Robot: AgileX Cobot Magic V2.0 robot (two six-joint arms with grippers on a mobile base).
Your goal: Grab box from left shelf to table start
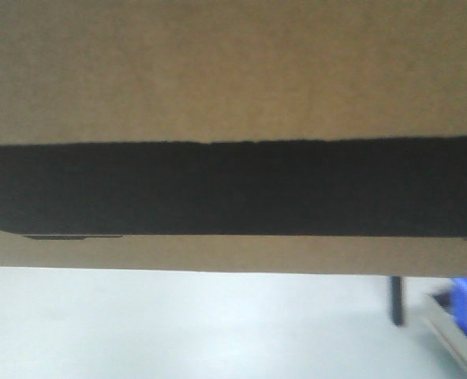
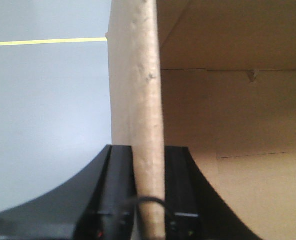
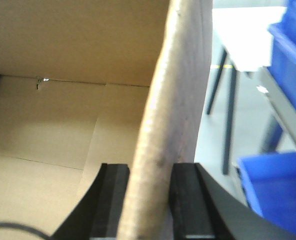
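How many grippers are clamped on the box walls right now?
2. The left gripper pinches one wall of the box; the right gripper pinches another wall.

Showed a plain tan-brown corrugated cardboard box [image 1: 233,71] crossed by a broad black printed band [image 1: 233,189]; pale grey smooth floor [image 2: 43,110] marked with one thin yellow line [image 2: 48,42]; bright blue plastic bins [image 3: 283,190].
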